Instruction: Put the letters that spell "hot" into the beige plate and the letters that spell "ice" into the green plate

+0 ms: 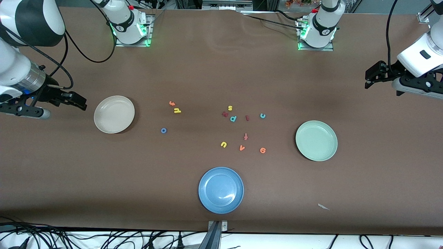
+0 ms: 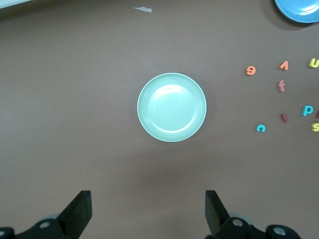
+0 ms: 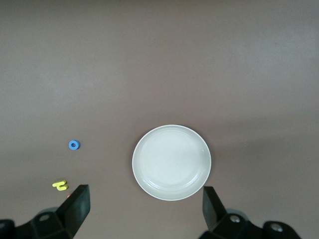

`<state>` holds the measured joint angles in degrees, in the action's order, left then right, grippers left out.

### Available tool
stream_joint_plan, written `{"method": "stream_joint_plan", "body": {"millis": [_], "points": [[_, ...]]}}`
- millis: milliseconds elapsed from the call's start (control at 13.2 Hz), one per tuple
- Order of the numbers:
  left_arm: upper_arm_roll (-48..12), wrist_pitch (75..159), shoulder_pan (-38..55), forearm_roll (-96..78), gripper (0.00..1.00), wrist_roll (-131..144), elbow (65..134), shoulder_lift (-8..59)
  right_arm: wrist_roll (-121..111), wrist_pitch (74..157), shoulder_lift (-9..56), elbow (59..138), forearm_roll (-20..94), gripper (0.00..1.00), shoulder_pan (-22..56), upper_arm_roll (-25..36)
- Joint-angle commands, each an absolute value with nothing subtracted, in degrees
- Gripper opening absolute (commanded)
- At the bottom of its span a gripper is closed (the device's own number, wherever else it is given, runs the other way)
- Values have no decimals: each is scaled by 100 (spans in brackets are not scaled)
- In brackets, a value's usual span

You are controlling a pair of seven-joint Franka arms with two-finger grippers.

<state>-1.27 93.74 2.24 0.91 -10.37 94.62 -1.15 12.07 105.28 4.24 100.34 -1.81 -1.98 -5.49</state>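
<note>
**Table inspection: letters unsorted, both grippers open and empty**

Nearest the front camera lies the round blue plate (image 1: 221, 190), with nothing on it. A small pale scrap (image 1: 323, 206) lies on the brown table (image 1: 69, 173) toward the left arm's end.

The round cream-beige plate (image 1: 114, 114) sits toward the right arm's end, bare. The round pale mint-green plate (image 1: 316, 140) sits toward the left arm's end, also bare.

All foam letters lie on the table between the two plates. The orange t (image 1: 172, 103) and yellow h (image 1: 177, 110) lie just beside each other; the blue ring-shaped o (image 1: 163, 130) lies nearer the camera, apart from them. The dark red bar i (image 1: 247, 118) and teal c (image 1: 262, 116) lie near each other; the orange e (image 1: 262, 150) lies nearer the camera. Among them: a yellow s (image 1: 230, 108), a dark red letter (image 1: 225, 113), a teal p (image 1: 233, 118), a redder f-shaped letter (image 1: 246, 136), a yellow u (image 1: 223, 144) and an orange v (image 1: 242, 148).

The right gripper (image 1: 78, 100) hangs beside the beige plate, jaws spread wide, holding nothing. The left gripper (image 1: 372, 76) hangs over bare table at the left arm's end, jaws likewise spread, holding nothing.
</note>
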Motion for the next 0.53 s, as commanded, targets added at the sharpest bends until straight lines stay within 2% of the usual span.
{"method": "stream_joint_plan", "body": {"millis": [0, 455], "points": [[-123, 9343, 220, 17, 100, -1090, 9562, -220, 1195, 10477, 457, 9932, -79, 100, -202, -536], [-141, 9316, 220, 18, 100, -1090, 9571, -220, 1178, 10485, 457, 9932, -79, 100, -202, -536]]}}
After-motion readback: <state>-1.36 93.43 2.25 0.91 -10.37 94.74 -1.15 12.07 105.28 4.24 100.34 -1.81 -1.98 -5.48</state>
